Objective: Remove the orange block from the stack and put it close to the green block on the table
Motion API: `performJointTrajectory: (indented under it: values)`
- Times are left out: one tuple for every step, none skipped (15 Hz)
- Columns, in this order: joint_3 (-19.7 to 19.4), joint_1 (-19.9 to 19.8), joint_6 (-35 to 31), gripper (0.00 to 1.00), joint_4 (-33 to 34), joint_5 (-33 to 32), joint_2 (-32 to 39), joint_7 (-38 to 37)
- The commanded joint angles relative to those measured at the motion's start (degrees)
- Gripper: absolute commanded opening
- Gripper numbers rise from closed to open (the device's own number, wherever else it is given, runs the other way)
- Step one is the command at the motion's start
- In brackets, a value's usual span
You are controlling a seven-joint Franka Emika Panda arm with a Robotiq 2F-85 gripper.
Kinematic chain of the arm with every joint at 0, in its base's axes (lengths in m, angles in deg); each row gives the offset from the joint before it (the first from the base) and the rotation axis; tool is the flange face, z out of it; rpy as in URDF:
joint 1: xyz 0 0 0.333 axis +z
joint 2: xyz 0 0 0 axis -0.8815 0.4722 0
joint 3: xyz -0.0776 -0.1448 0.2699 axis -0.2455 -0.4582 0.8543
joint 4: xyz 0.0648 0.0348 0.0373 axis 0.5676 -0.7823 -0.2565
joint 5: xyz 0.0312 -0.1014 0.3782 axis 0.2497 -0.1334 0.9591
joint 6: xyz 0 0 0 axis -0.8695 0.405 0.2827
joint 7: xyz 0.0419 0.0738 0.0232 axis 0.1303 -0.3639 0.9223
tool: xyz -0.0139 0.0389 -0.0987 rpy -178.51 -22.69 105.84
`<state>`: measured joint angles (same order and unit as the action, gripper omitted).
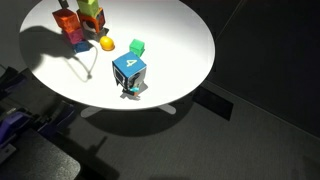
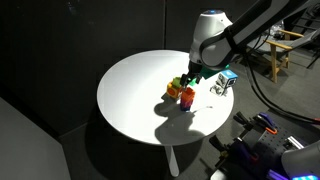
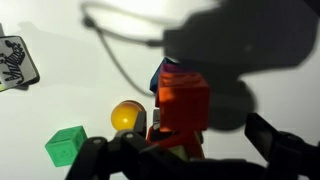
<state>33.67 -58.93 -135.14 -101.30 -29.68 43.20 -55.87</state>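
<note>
Straddling orange block, hand wide, seemingly not touching; open table around green block.

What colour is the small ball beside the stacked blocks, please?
The ball is yellow-orange; the wrist view shows it best.

1. In an exterior view the Franka arm is built of rounded links that read grey to dark in the dim light.
2. A glossy white, dome-shaped joint shell caps the arm's wrist end and catches the brightest light.
3. Below the shell sits the Robotiq gripper, a compact black body.
4. A thin black cable hangs in a loose curve beside the arm.
5. In the wrist view the fingers are matt black, angular and jointed; finer detail is lost in shadow.
</note>
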Motion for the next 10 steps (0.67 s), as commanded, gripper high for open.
performJointTrajectory:
  values:
    - [-1.6,1.4,0.8,1.0,2.5,-0.5,1.8,-1.7]
    - [-1.8,1.6,1.0,1.0,2.9,-0.8,2.3,-1.8]
    - [-2.1,1.9,1.1,1.0,3.2,-1.3,2.7,-2.2]
    - [-2.3,2.1,1.3,1.0,3.7,-1.5,3.2,-2.4]
    - [-2.6,2.4,1.4,1.0,4.0,-1.7,3.7,-2.5]
    - [-2.7,2.7,1.5,1.0,4.3,-1.6,4.2,-2.4]
    - [-2.9,2.9,1.5,1.0,4.6,-1.4,4.6,-2.3]
    - [-3.0,3.1,1.5,1.0,4.9,-1.5,5.1,-2.3]
    - [-3.2,3.3,1.5,1.0,5.2,-1.5,5.6,-2.3]
    - [-3.3,3.5,1.6,1.0,5.5,-1.5,6.0,-2.3]
